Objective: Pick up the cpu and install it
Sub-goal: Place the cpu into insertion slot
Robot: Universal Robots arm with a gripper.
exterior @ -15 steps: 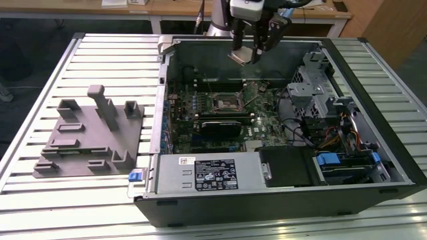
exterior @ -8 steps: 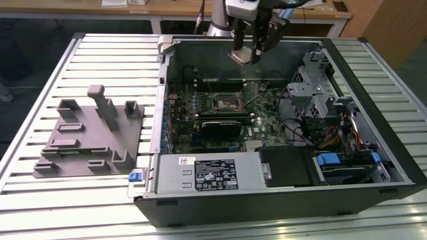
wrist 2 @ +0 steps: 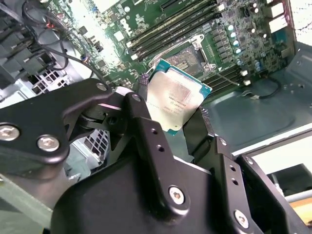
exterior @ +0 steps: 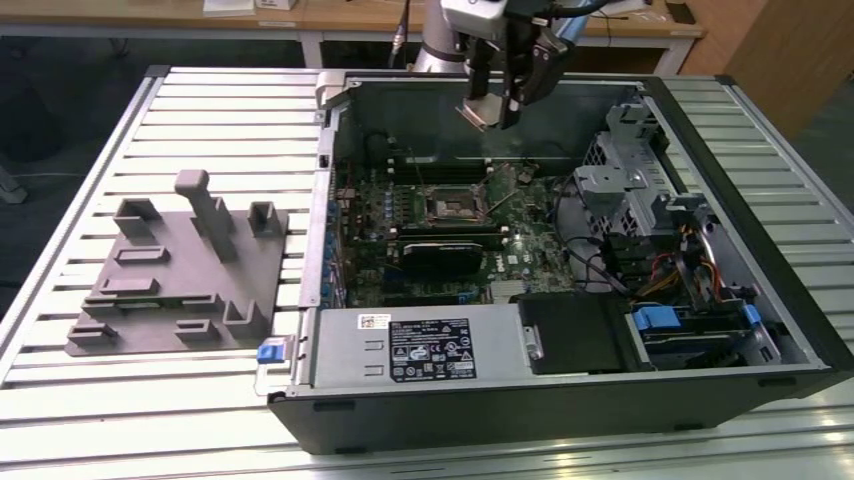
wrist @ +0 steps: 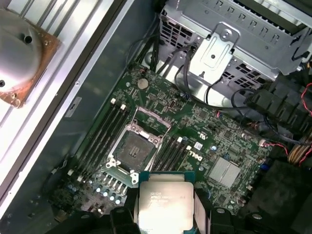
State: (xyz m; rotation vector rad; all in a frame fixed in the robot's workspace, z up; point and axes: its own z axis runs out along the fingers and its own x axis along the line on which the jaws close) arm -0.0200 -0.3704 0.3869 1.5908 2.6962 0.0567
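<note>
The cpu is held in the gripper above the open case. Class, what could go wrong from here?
1. The gripper pinches the cpu by two edges only, above the board; a slip could drop it onto components.
2. The cpu is not yet over the socket; lowered misaligned, it could damage the contacts.
3. Memory slots flank the socket closely, so the gripper might strike them.

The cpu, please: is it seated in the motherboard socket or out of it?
Out. The gripper holds the cpu by its edges above the motherboard, and in the first wrist view the socket lies bare.
</note>
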